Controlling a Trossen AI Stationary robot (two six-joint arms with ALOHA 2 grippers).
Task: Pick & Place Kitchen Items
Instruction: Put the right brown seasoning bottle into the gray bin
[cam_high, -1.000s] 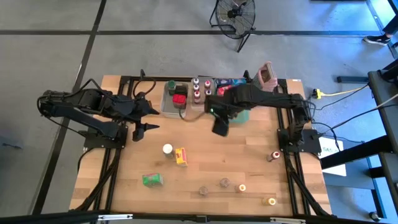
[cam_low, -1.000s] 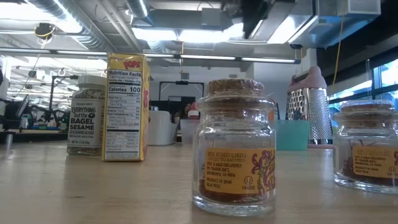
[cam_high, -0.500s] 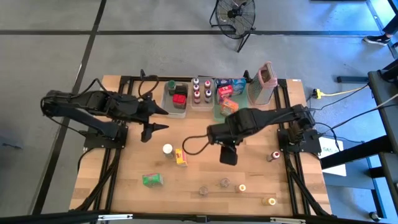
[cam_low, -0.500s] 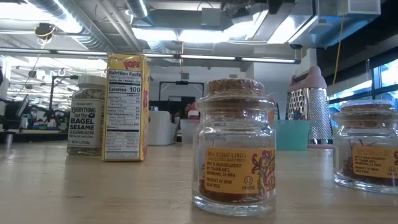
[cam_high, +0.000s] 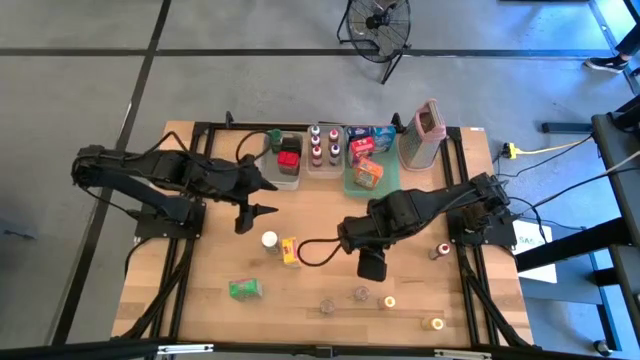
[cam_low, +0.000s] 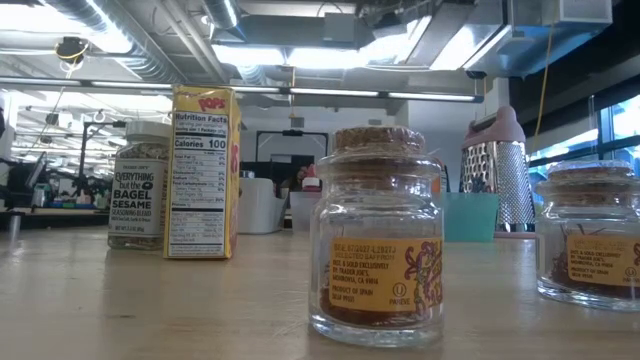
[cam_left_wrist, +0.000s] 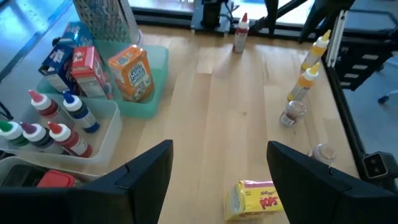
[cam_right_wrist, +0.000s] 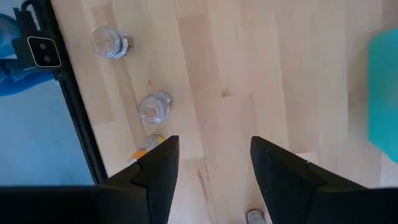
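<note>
Two sets of fingers, both parted and both empty. Clock directions are read on the table from above, twelve at the far edge where the tubs stand.

My right gripper (cam_high: 372, 268) hangs over bare wood a little to the four o'clock side of the table's middle, jaws apart with only planks between them in its own wrist view. I judge I keep them spread because a pick comes next: the cork-topped jar (cam_high: 361, 293) sits just at six o'clock of the gripper, with a second small jar (cam_high: 327, 305) at seven and an orange-capped bottle (cam_high: 388, 301) at five. They are small and round, so I'd want to come down squarely or one may roll.

My left gripper (cam_high: 266, 195) waits at ten o'clock of the middle, fingers wide and holding nothing. It points toward the Pops box (cam_high: 291, 251), which lies at five o'clock of it beside the white-capped seasoning jar (cam_high: 269, 240).

Farther out, a green box (cam_high: 244, 289) lies on its side at seven o'clock and two more bottles stand apart toward four.

Along twelve o'clock, a clear tub (cam_high: 268, 172) holds a red item, the next tub (cam_high: 322, 168) holds the coloured-cap bottles, and the green tray (cam_high: 350, 185) holds boxes, so the loose items likely belong there. Just beside the tray, the grater (cam_high: 425, 125) stands
</note>
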